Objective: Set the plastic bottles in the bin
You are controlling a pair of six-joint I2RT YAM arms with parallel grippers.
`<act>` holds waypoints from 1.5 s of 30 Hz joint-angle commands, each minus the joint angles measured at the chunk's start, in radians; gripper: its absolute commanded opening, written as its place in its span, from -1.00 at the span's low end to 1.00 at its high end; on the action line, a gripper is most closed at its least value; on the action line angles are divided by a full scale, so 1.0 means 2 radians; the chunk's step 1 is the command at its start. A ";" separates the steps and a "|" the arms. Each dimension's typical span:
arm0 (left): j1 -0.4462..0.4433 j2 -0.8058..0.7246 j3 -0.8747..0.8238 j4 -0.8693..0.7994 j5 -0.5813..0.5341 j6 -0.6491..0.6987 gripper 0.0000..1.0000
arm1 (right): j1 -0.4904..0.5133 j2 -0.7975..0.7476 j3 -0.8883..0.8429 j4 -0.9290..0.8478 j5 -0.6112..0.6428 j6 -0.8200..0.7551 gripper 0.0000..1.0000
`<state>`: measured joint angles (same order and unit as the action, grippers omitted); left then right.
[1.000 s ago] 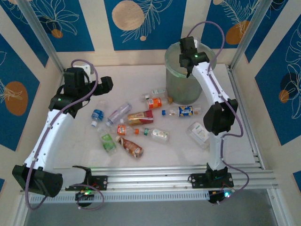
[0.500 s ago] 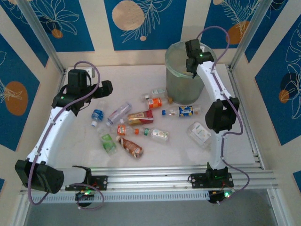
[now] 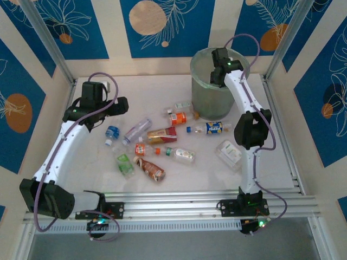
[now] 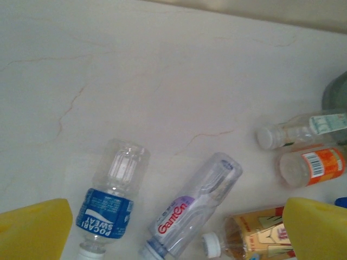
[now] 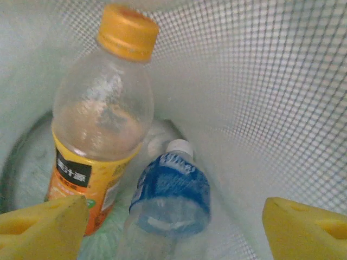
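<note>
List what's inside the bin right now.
Inside the bin: an orange-capped, orange-labelled bottle and beside it a white-capped, blue-labelled bottle. They cover most of its floor, so anything beneath them is hidden.

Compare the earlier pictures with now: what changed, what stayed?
The right end effector moved farther in over the bin; it is open, an orange-capped bottle loose inside. The left end effector, open, shifted slightly toward the table bottles. Those bottles and the bin stayed put.

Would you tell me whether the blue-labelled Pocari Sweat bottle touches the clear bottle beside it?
Apart. The left wrist view shows bare table between the Pocari Sweat bottle and the clear bottle along their whole visible length.
</note>
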<state>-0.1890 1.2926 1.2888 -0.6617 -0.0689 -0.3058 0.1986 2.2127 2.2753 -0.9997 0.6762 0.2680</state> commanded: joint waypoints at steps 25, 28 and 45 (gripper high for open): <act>0.050 0.219 -0.002 -0.024 -0.014 0.060 0.78 | 0.041 -0.157 -0.023 0.042 -0.055 -0.001 0.99; 0.062 0.236 0.003 -0.018 -0.002 0.060 0.74 | 0.048 -0.176 -0.044 0.058 -0.049 -0.003 0.99; 0.085 0.323 0.037 0.007 0.020 0.034 0.46 | 0.079 -0.247 -0.133 0.123 -0.016 -0.004 0.99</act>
<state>-0.0349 1.9125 1.3300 -0.6594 -0.0494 -0.2203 0.3470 1.7626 2.0338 -0.8043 0.6254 0.2615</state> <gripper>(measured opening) 0.741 0.993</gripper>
